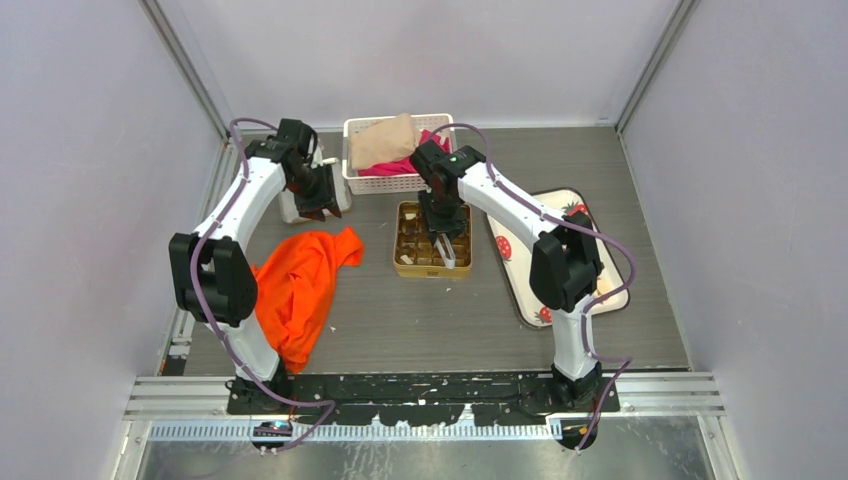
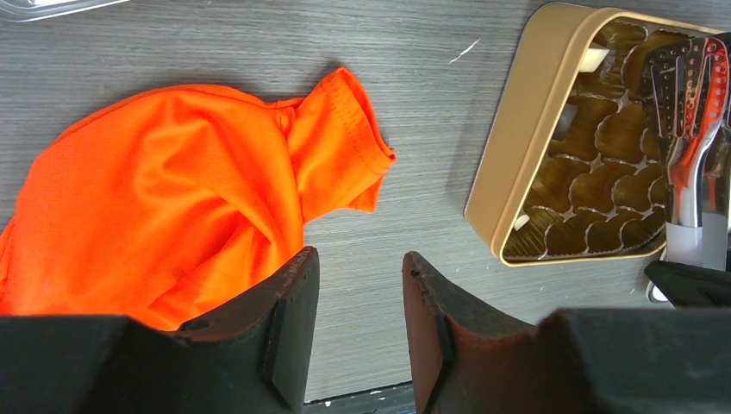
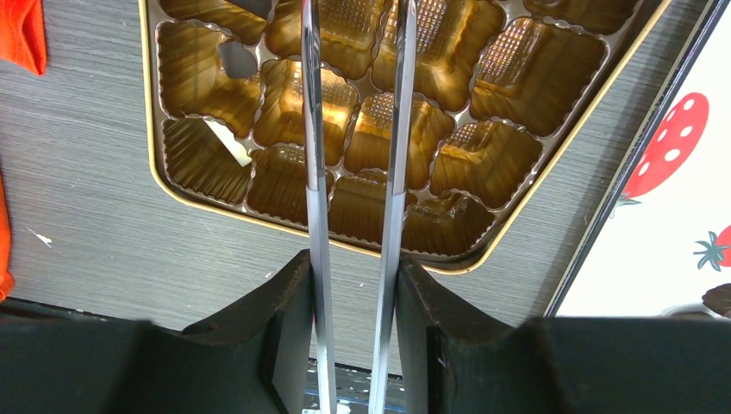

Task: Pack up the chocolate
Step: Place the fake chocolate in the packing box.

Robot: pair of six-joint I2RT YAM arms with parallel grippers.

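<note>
My right gripper [image 3: 353,263] [image 1: 443,232] is shut on a pair of metal tongs [image 3: 312,129] [image 2: 690,103]. The tongs' arms stand apart and reach over the gold tin [image 1: 432,268] [image 3: 151,129] [image 2: 517,147], and I see nothing between them. The tin's brown compartments look mostly bare; a small cream-white bit [image 3: 226,142] lies in one, and I cannot tell whether it is chocolate. One dark brown piece [image 3: 720,297] shows on the white strawberry tray [image 3: 672,250] at the frame edge. My left gripper [image 2: 360,259] [image 1: 318,192] hangs open over bare table, left of the tin.
An orange cloth [image 1: 300,285] [image 2: 172,198] lies crumpled left of the tin. A white basket [image 1: 352,178] with beige and pink fabric stands at the back. A clear plastic item [image 1: 290,208] sits under the left arm. The strawberry tray [image 1: 575,205] lies under the right arm.
</note>
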